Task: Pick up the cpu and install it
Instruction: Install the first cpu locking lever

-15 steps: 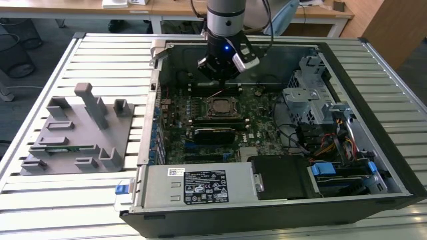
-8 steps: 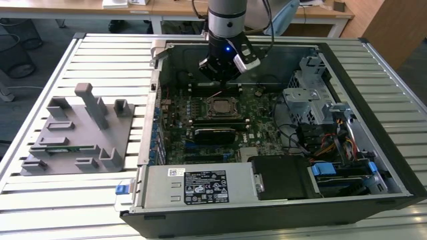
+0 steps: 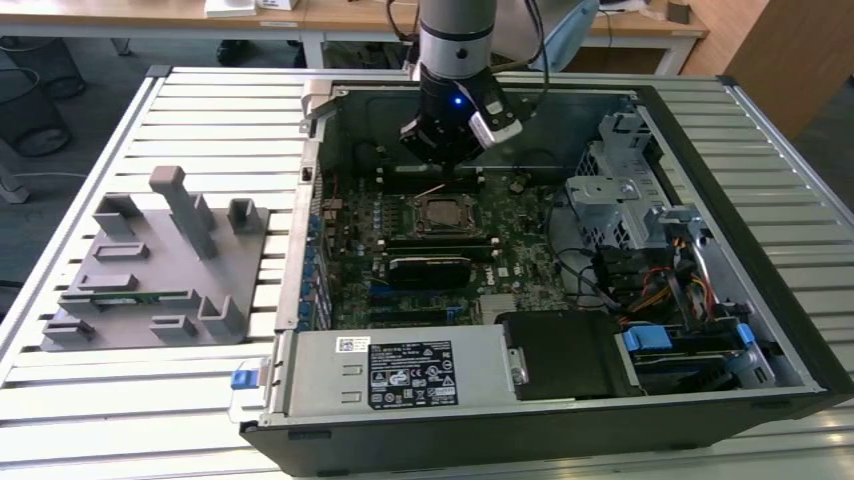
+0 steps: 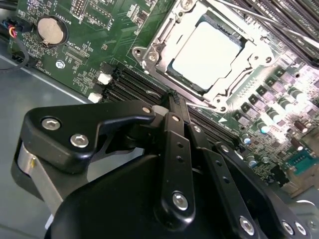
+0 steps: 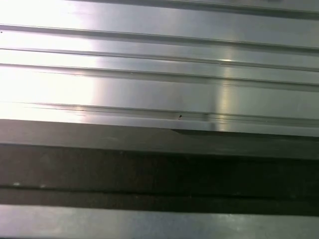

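cpu (image 4: 205,54): seated in the motherboard socket, silver-grey top facing up, enclosed by the metal socket frame (image 4: 149,52); in the exterior view it lies at the centre of the board (image 3: 437,213).
pincer (image 4: 174,102): pressed together, holding nothing; tips poised above the memory slots just beside the socket, apart from the cpu. In the exterior view it hangs (image 3: 438,150) over the rear part of the board.
motherboard (image 4: 94,55): green, lying flat inside the open computer case (image 3: 694,150); a round coin cell (image 4: 52,31) sits well apart from the socket.
socket lever (image 3: 430,189): thin rod, tilted up beside the socket.
counter (image 3: 200,110): ribbed metal surface carrying the case; a grey parts fixture (image 3: 154,265) stands near its edge at the exterior view's left.
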